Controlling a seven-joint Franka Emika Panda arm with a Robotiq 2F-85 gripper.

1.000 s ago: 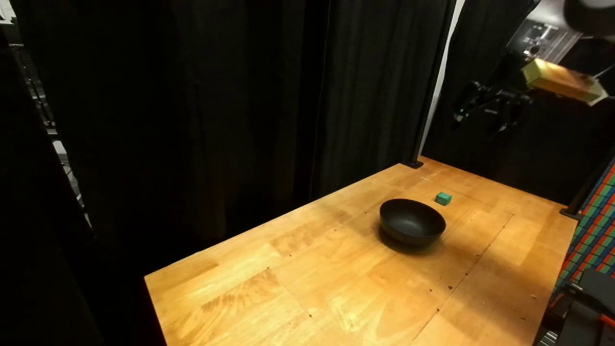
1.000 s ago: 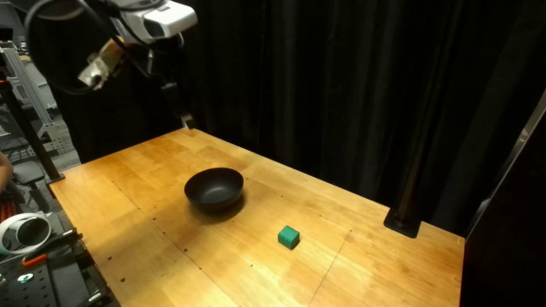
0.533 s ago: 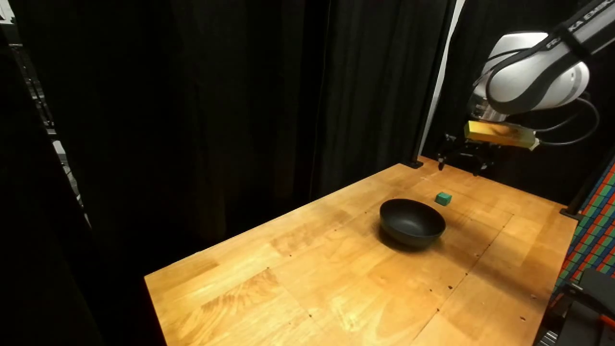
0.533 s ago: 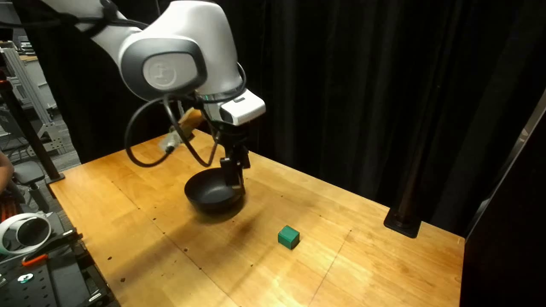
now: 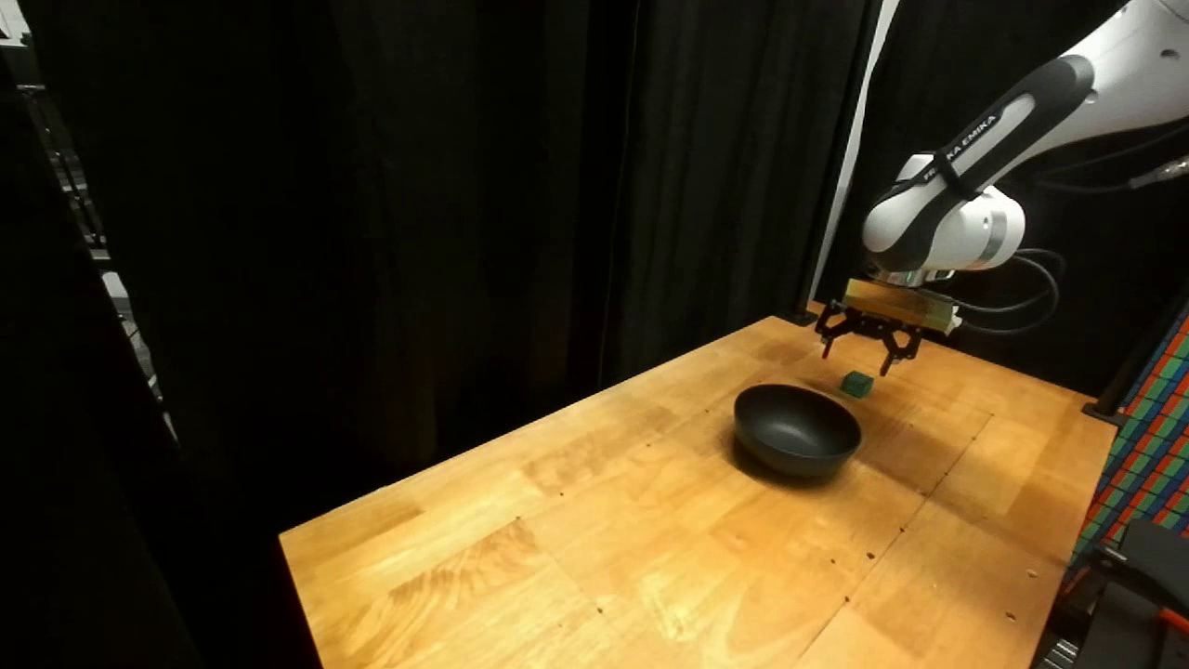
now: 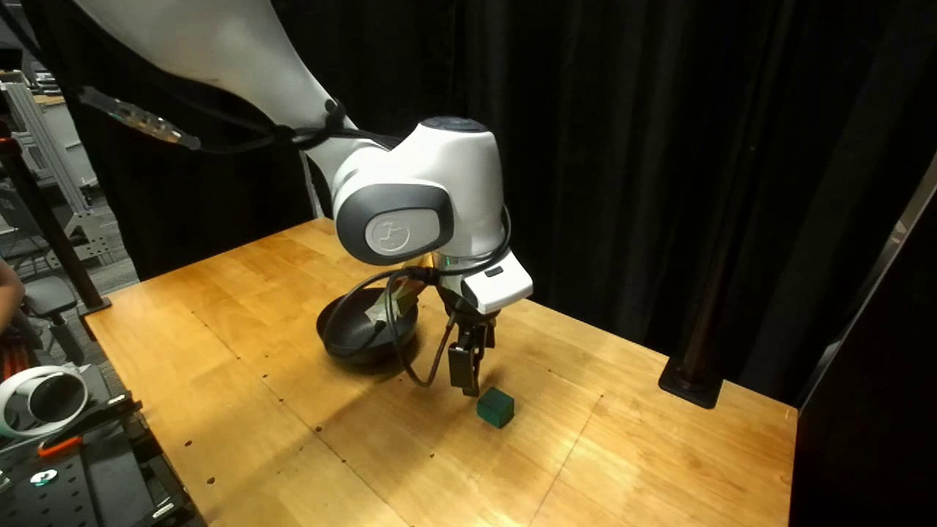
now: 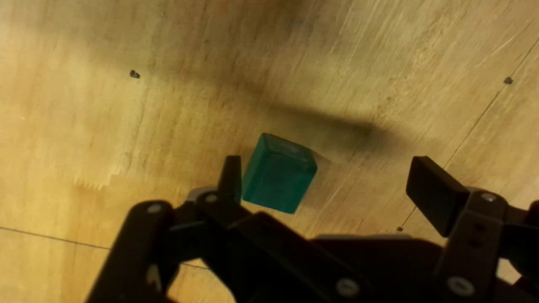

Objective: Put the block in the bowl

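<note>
Lying on the wooden table point(image 5: 650, 520), your green block point(image 7: 280, 174) shows between the two fingers point(image 7: 438, 193) in the wrist view, much nearer the one at that view's left. Your gripper point(image 5: 855, 361) hangs above the table, jaws spread wide, with nothing gripped. You have the black bowl point(image 5: 797, 432) standing upright near the block. Your white arm point(image 6: 468, 183) reaches over the table, with a black curtain point(image 6: 600, 183) behind.
</note>
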